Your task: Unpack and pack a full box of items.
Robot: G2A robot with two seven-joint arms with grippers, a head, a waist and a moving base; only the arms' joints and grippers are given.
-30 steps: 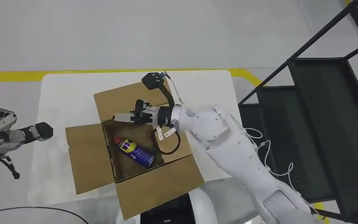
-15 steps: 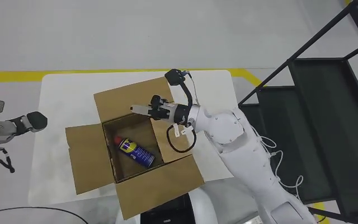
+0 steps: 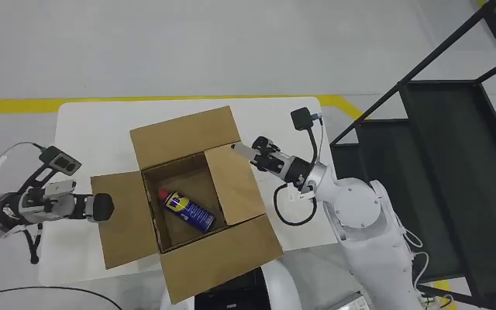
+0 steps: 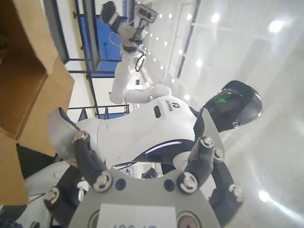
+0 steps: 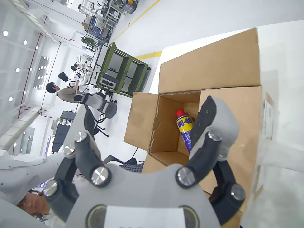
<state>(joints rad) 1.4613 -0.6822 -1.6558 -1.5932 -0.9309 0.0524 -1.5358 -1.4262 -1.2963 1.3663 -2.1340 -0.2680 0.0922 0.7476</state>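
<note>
Now the right arm is out of the box (image 3: 186,139)! A second ago its pincer hung low over the opening, over its far edge, beyond the spray can (image 3: 186,211). It has since swept back across, and the right pincer (image 3: 252,149) sits up by the far corner of the right flap (image 3: 236,182), fingers spread apart with nothing between them. Whether a fingertip actually touches the cardboard, I can't tell.

And look at that flap: it leans in over the opening, hiding more of the box floor than before.

Over on the other side, the left arm has come in too. It was parked out at the edge of the counter (image 3: 85,132), and the left pincer (image 3: 101,207) is now just beside the outer edge of the left flap (image 3: 124,217), fingers apart and empty as well.

The spray can hasn't budged through any of this. It lies on its side on the box floor, red cap toward the left wall.

So what does it mean? The right arm has left without the can, and both pincers are posted at opposite flaps. That reads to me like the flaps are the business now, not another reach inside. The far and near flaps lie wide open, so plenty of folding remains if closing is the plan.
</note>
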